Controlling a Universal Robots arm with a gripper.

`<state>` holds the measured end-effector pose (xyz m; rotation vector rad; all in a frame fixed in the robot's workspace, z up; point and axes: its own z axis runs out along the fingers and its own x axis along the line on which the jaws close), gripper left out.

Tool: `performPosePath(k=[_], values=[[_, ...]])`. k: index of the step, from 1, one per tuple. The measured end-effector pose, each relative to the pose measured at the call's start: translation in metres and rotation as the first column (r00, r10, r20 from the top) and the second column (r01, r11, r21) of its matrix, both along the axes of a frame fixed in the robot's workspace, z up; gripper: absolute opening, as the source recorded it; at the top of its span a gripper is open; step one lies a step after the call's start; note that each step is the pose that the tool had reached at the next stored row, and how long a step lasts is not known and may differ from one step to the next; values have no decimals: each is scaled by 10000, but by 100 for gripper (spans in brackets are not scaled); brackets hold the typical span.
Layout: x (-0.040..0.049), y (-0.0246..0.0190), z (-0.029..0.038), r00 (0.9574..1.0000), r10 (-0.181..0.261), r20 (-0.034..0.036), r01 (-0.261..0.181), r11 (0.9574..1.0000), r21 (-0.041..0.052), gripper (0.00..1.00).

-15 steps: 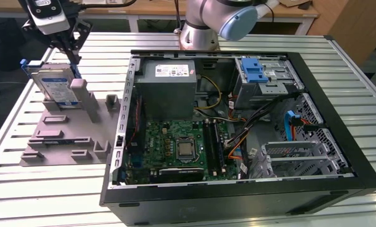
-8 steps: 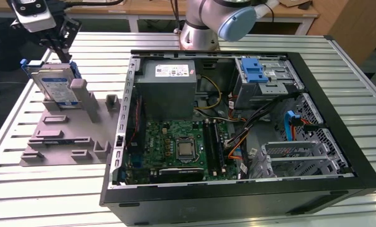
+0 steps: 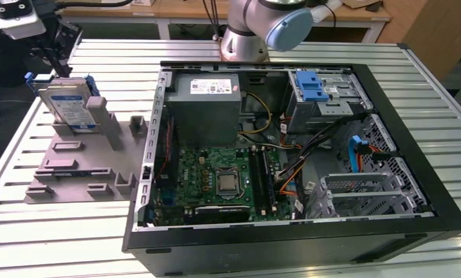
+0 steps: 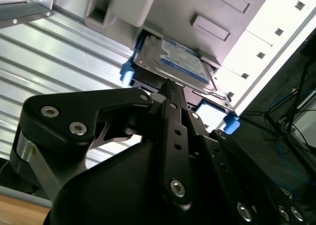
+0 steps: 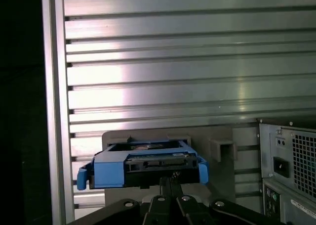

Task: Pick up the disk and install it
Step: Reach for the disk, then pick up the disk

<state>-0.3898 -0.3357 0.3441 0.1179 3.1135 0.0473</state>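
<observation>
Slatted metal desk (image 3: 61,243) beneath everything. On it, toward the exterior view's right, a large open computer case (image 3: 292,250) lying on its side, with a grey power-supply box (image 3: 207,110) and a green motherboard (image 3: 191,174) inside. Behind the case, the base of the robot arm (image 3: 246,35). At the exterior view's left, just beside the case, a flat grey fixture (image 3: 76,174) with raised blocks and slots. Standing on edge at the far end of that fixture, the disk (image 3: 70,107): silver, labelled white and blue, framed by a blue bracket, outside the case and not yet installed. Directly above the disk, the gripper (image 3: 59,70), pointing down at its upper edge. In the first wrist view, the fingers (image 5: 162,198) drawn close together with barely a slit between them, tips right at the bracket's near edge by the connector end; cannot tell whether pinching that edge or merely touching it.
</observation>
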Motion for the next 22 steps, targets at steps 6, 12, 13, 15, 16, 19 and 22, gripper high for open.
performPosePath(k=[6,12,13,15,16,19,22], values=[[-191,0,-2,10000,1,0,-1,10000,0,11],[-366,0,-4,10000,0,-1,0,10000,0,11],[-381,0,-4,10000,0,0,0,10000,0,11],[-387,0,-4,10000,2,0,-2,10000,0,11],[-388,-1,-4,10000,3,0,-3,10000,0,11],[-414,0,-4,10000,1,0,-1,10000,0,11],[-414,0,-4,10000,4,1,-4,10000,0,11]])
